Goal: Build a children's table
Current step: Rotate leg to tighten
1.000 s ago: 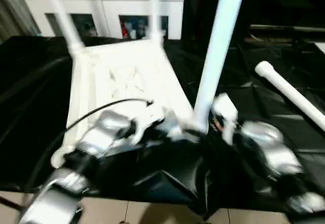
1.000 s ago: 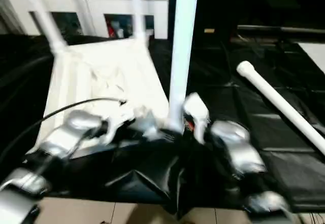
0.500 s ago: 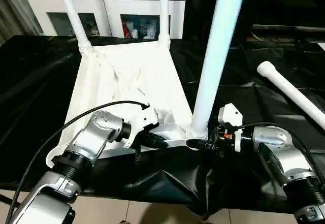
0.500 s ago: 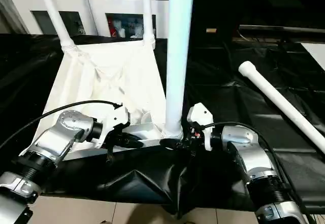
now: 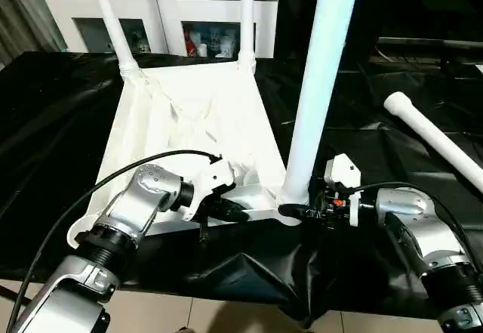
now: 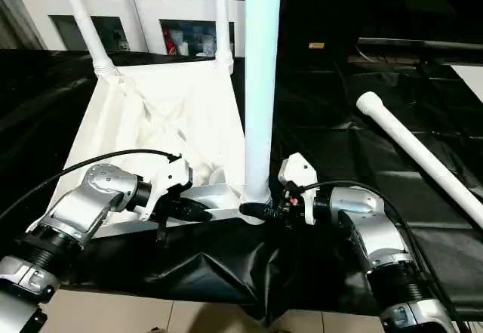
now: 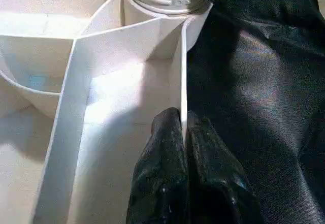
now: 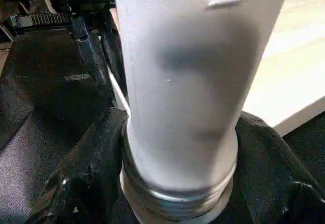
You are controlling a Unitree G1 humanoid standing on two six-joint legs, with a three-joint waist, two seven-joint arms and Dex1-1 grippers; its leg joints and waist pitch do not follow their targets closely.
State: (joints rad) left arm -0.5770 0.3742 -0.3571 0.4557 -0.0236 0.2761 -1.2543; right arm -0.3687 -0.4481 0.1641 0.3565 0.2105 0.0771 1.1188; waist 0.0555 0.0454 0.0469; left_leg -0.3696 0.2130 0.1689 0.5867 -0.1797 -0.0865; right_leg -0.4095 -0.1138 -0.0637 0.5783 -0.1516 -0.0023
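Note:
The children's table lies upside down: its white tabletop [image 5: 189,121] shows its ribbed underside on the black cover. Two white legs [image 5: 109,16] [image 5: 247,12] stand in the far corner sockets. A third leg [image 5: 313,84] rises from the near right socket. My right gripper [image 5: 290,212] is shut around that leg's threaded base [image 8: 177,193], one finger [image 8: 86,183] on each side. My left gripper [image 7: 183,120] is shut on the thin near rim wall [image 7: 180,71] of the tabletop, just left of that socket. A loose fourth leg [image 5: 438,140] lies on the cover to the right.
A black sheet [image 5: 45,121] covers the work surface and bunches at the front edge [image 5: 249,265] over a tiled floor. A white cabinet [image 5: 166,8] with glass doors stands behind the tabletop. A black cable [image 5: 128,171] loops over my left forearm.
My right gripper's fingers have closed in on the base of the near right leg, and the leg now stands slightly more upright. My left gripper keeps its hold on the rim.

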